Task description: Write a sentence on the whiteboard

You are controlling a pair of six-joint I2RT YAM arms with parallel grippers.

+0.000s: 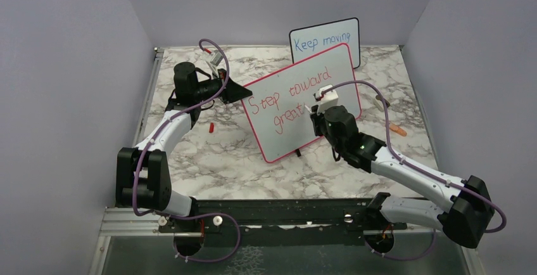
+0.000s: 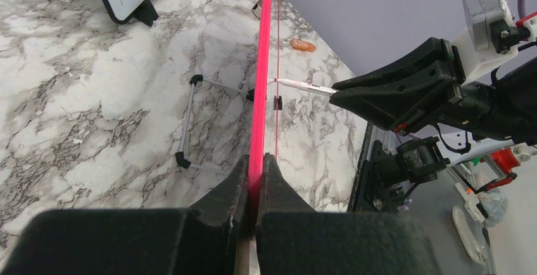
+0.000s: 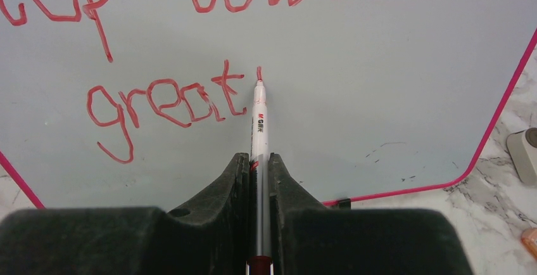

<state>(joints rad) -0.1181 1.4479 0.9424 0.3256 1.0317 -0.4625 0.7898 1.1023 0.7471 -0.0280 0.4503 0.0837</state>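
The whiteboard (image 1: 282,140) stands mid-table, its edge clamped in the left gripper (image 2: 256,161), partly hiding a smaller board (image 1: 324,39) behind, while the right gripper (image 3: 258,158) clamps a marker (image 3: 258,120), tip on the sentence (image 3: 166,101) after "great".

Overhead view; wrist views (close) share whiteboard (image 1: 286,143).

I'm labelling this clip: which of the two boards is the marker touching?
The larger pink-framed whiteboard with red writing, which the left gripper clamps by its edge. The smaller black-framed board with blue writing stands behind it, untouched.
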